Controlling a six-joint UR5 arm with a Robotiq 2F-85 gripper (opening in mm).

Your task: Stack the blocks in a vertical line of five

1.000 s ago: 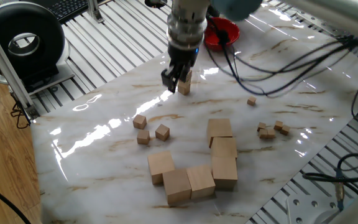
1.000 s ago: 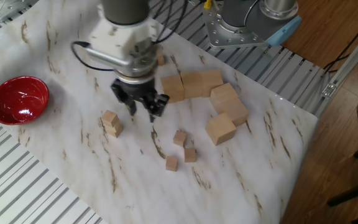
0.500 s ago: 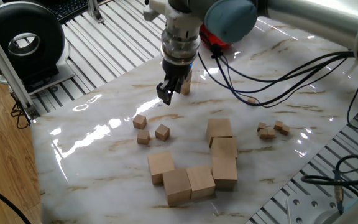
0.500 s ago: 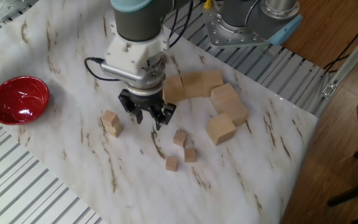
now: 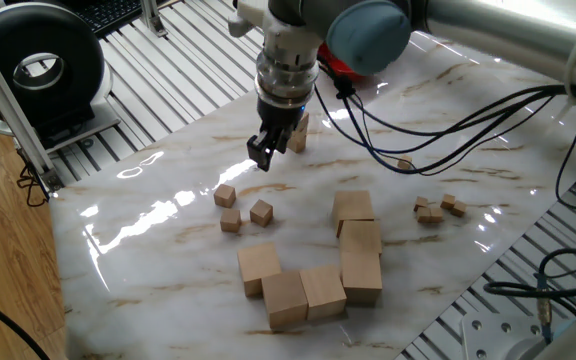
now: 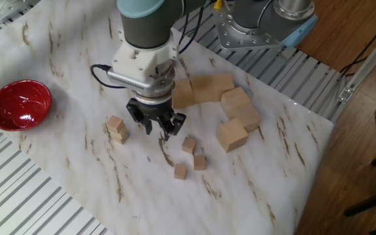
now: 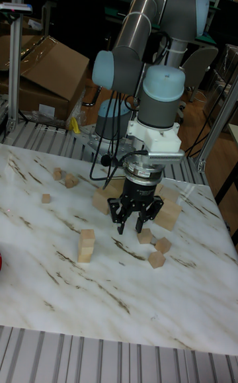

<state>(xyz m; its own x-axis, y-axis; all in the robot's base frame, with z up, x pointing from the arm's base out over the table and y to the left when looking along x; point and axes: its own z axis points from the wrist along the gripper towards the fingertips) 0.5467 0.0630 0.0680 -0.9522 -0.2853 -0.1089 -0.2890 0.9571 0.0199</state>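
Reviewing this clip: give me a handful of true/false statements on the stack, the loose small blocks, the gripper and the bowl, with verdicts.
1. The stack is three blocks high. True.
2. The gripper holds a block. False: its jaws are open with nothing between them.
3. Three loose small blocks lie close together on the table. True.
4. The red bowl has a block in it. False: no block shows inside it.
5. The gripper is directly above the stack. False: it hangs off to the side, between the stack and the three loose blocks.
6. The large cubes sit in a cluster apart from the stack. True.
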